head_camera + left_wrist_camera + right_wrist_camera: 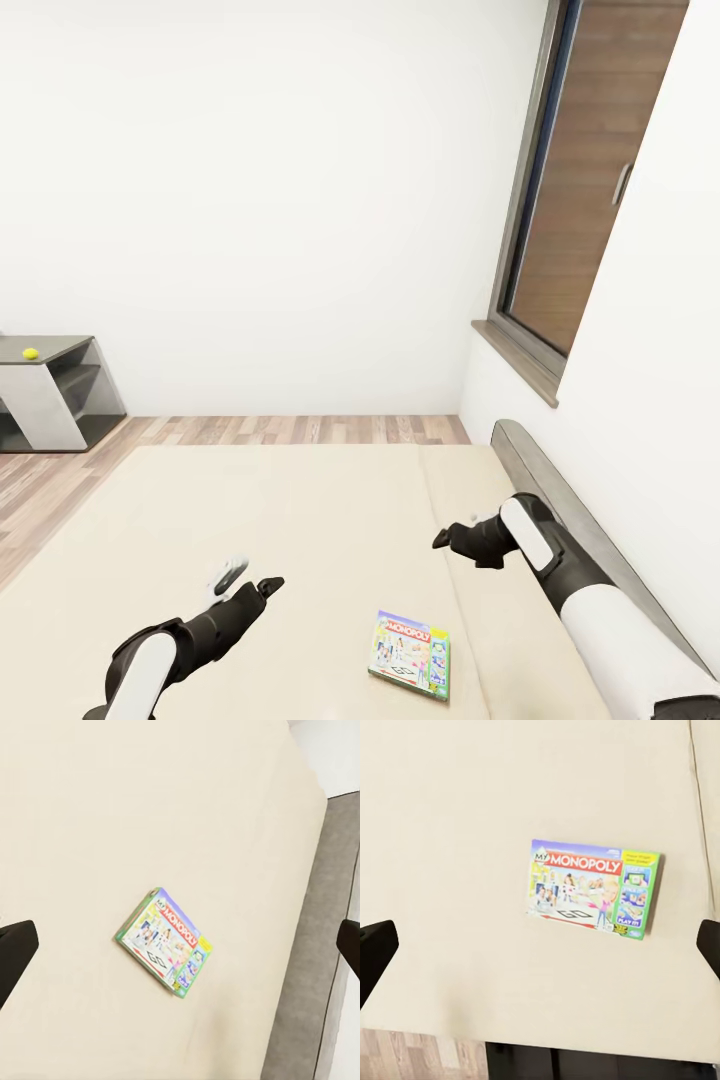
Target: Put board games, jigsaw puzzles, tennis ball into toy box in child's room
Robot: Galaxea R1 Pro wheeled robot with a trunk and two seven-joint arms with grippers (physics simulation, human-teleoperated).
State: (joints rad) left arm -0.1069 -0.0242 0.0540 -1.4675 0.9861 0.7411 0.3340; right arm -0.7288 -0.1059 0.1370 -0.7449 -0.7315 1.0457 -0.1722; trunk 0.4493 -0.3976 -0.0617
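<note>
At the far left of the head view a low grey table [45,350] stands against the white wall, with a small yellow-green tennis ball [30,353] on its top near the left edge. A wood-plank floor [60,470] runs between it and the bed [300,520], whose beige mattress is bare apart from one game.

The left tool [262,588] hovers over the near left part of the mattress, holding nothing; in its wrist view its fingertips [16,945] sit wide apart at either border.

The Monopoly box [410,655] lies flat near the bed's near edge, between the two arms, touching neither.

The right tool [452,540] hangs above the mattress beside the grey headboard [600,540], its fingers [375,949] likewise spread wide and empty. A dark-framed window [590,180] is set in the wall on the right.
</note>
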